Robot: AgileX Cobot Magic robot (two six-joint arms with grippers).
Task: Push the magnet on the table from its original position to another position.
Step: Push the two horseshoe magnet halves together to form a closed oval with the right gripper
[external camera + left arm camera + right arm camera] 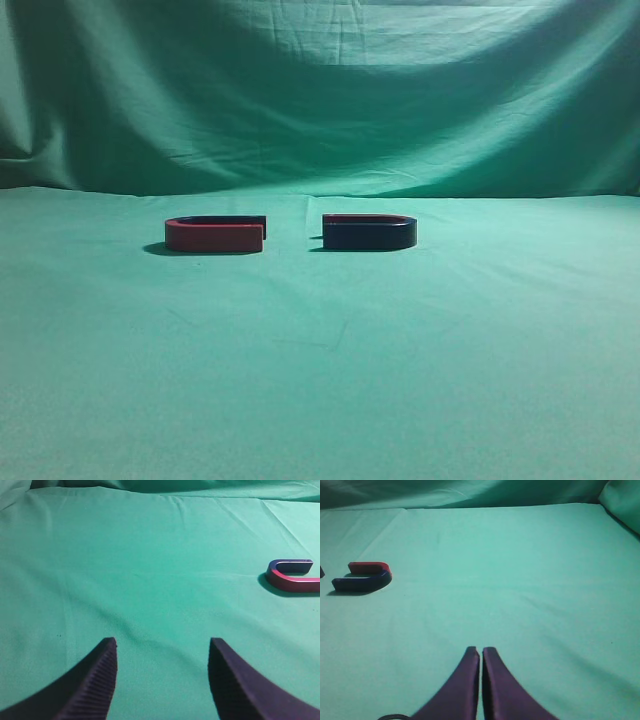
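Nearest the exterior camera: bare stretch of the wide flat surface under slightly wrinkled green cloth (320,380); nothing on it up front.

Left to right across mid-surface: the flat U-shaped magnet with a red front arm (214,235), open end facing right; then a small gap; then the flat U-shaped horseshoe magnet with a dark navy front arm and thin red rear arm (369,232), open end facing left. This second one is my target. The two lie flat, open ends facing each other, apart, not touching. My reading: laid out as a pair so one can be slid without lifting.

My left tool (162,647): dark ribbed fingers well apart, nothing between them, above bare cloth; red-fronted magnet off to its right.

My right tool (481,652): fingers pressed together, only a hairline slit, holding nothing. The navy magnet lies well away to its left. Closed fingers likely serve as a blunt pusher. No contact yet.
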